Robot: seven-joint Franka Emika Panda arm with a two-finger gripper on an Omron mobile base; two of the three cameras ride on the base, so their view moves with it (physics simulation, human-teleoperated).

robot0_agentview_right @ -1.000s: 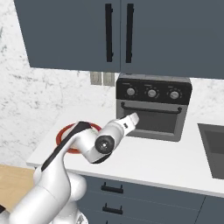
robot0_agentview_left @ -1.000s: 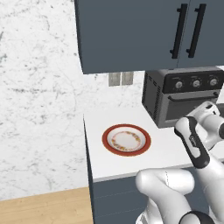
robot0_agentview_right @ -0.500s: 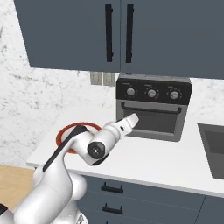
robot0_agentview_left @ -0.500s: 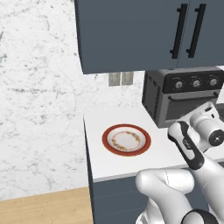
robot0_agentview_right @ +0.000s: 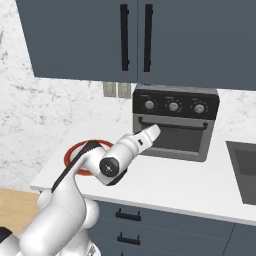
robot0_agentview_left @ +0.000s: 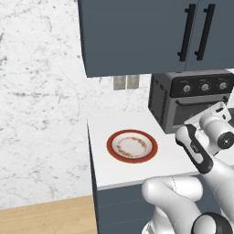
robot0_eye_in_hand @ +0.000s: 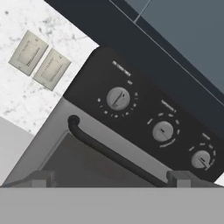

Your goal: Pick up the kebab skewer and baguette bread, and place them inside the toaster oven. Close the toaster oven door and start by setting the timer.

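Black oven (robot0_agentview_right: 175, 122) stood shut, plate (robot0_agentview_left: 132, 146) bare at nine o'clock, claw (robot0_eye_in_hand: 112, 179) spread wide, knobs (robot0_eye_in_hand: 118, 98) unturned.

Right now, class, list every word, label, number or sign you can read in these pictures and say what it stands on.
No text reads clearly.
Toaster oven: small white lettering above each of its three knobs, with tick marks around them, too blurred to read.
Plate: a printed band of pattern, no letters.
Two wall plates: faint marks, no legible words.
Cabinet doors: no labels.
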